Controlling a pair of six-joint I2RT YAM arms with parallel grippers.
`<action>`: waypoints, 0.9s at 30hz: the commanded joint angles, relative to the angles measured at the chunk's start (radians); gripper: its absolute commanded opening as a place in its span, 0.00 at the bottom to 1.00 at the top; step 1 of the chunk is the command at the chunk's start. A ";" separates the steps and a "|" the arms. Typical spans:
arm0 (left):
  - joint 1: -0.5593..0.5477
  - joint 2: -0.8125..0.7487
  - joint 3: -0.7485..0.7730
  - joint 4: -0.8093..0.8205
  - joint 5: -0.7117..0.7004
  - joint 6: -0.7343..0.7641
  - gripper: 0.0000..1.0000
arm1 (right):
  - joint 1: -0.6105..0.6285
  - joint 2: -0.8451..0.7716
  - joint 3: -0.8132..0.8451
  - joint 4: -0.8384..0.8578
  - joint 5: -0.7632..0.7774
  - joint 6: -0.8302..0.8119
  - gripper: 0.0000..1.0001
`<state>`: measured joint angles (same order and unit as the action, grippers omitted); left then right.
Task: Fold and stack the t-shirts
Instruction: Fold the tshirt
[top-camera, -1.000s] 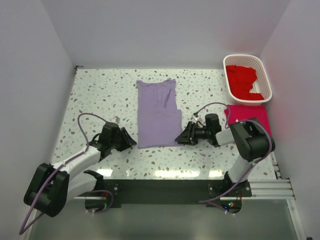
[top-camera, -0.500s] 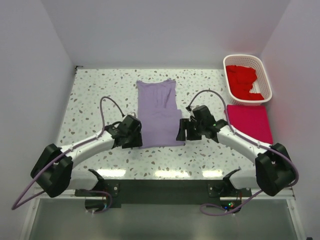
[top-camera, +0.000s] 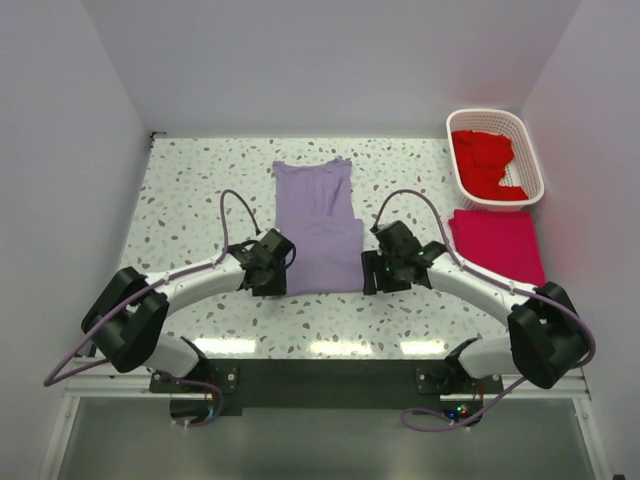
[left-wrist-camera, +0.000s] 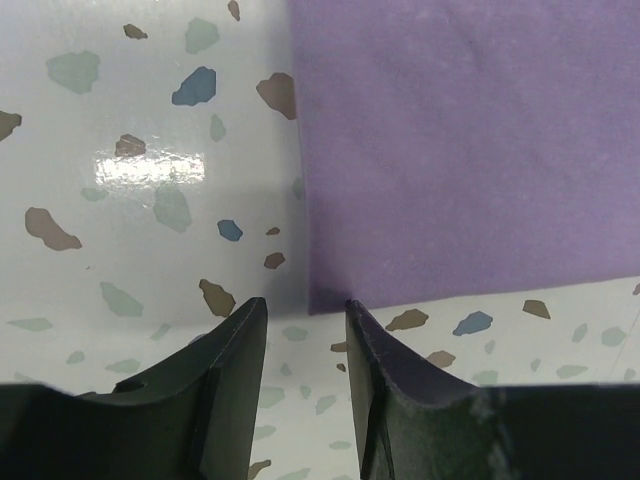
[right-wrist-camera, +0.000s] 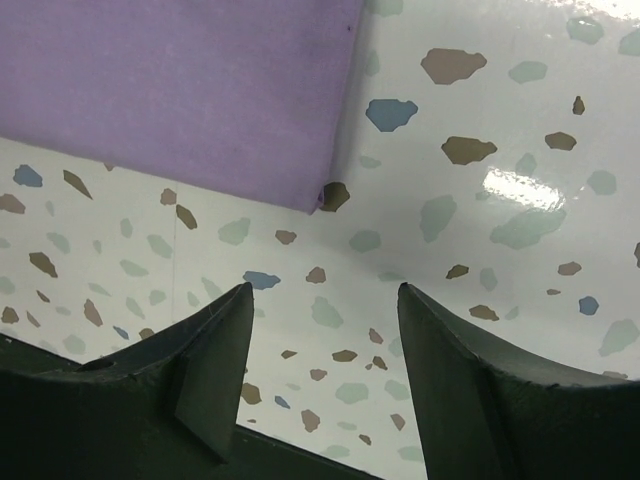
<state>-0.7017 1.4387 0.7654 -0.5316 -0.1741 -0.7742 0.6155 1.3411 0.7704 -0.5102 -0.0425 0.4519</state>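
I see the pale purple t-shirt (top-camera: 318, 225) lying flat in the middle of the top view, on the white speckled terrazzo table (top-camera: 190, 200). It is partly folded into a long strip, with the neck end towards the top of the frame and the hem towards the bottom.

My left gripper (top-camera: 276, 280) is low over the shirt's lower left corner. In the left wrist view its two dark fingers (left-wrist-camera: 235, 370) stand a little apart, grasping nothing. The purple corner lies just past the tips and in line with the gap.

My right gripper (top-camera: 368, 282) is at the lower right corner. In the right wrist view its fingers (right-wrist-camera: 205, 360) are spread wide and released. The hem corner sits at the centre of that frame, above the tips, with its tip slightly curled.

On the right of the top view a folded magenta t-shirt (top-camera: 497, 247) lies flat on the table. Just above it, in the upper right, a white plastic lattice basket (top-camera: 530, 150) holds crumpled red garments (top-camera: 485, 160).
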 joint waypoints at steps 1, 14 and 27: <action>-0.007 0.026 0.018 0.036 -0.031 0.000 0.42 | 0.018 0.016 0.043 -0.007 0.039 -0.010 0.63; -0.028 0.114 -0.049 0.084 0.004 -0.016 0.26 | 0.092 0.099 0.113 -0.045 0.162 0.022 0.61; -0.041 0.051 -0.072 0.042 0.025 -0.033 0.00 | 0.112 0.205 0.147 -0.008 0.161 0.074 0.47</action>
<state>-0.7292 1.4776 0.7376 -0.4328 -0.1780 -0.7937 0.7170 1.5269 0.8902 -0.5362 0.0952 0.4942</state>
